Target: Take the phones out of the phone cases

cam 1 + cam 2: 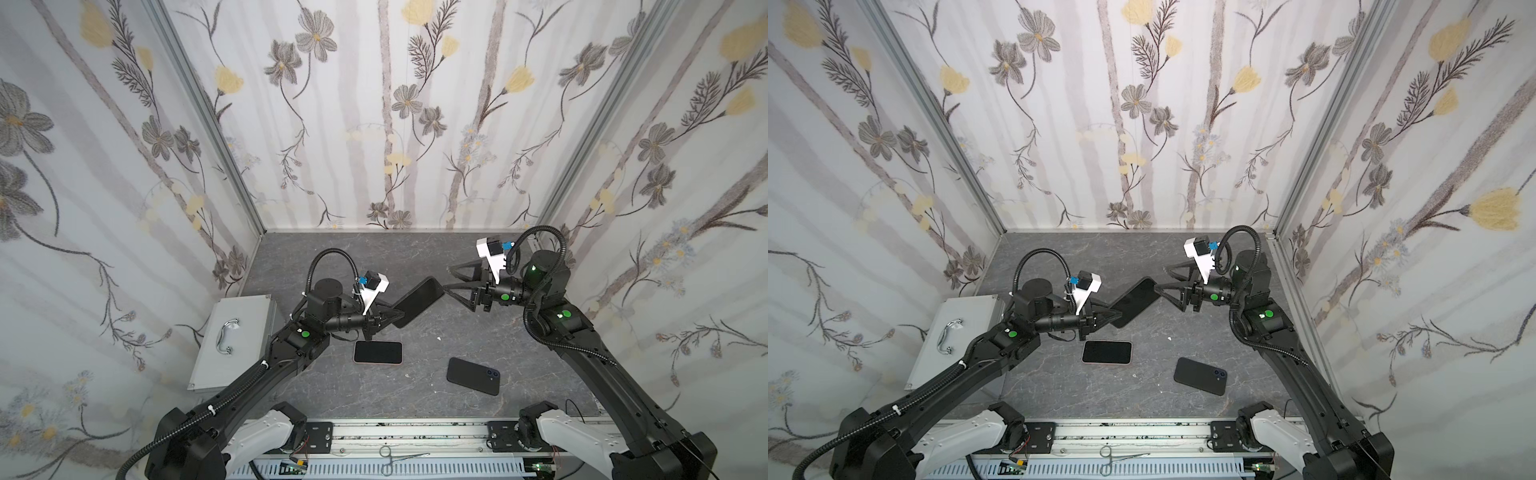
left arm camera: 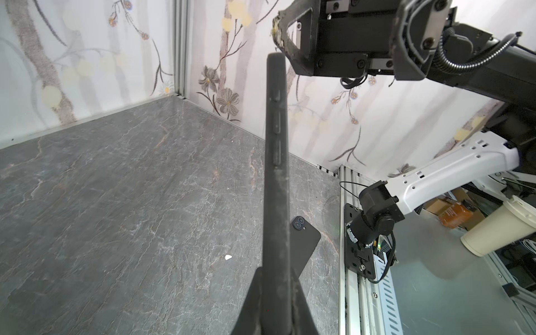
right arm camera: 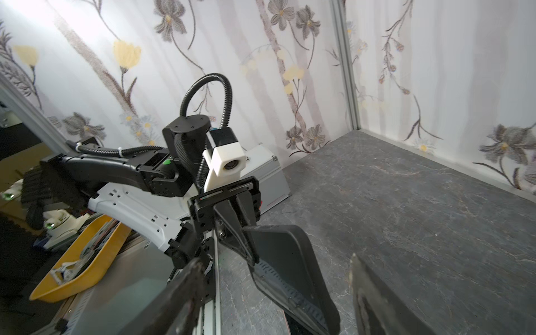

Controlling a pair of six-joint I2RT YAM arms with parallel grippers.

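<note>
The cased phone (image 1: 419,300) hangs tilted in the air above the table (image 1: 332,257), one end pinched in my left gripper (image 1: 392,318). I judge it a stiff, fairly heavy slab inside a softer, grippy shell. I'd take the shell's rim at a corner and peel, not squeeze the glass. My left arm reaches low and level. My right gripper (image 1: 448,279), jaws spread, faces the phone's free end, gripping nothing yet.
</note>
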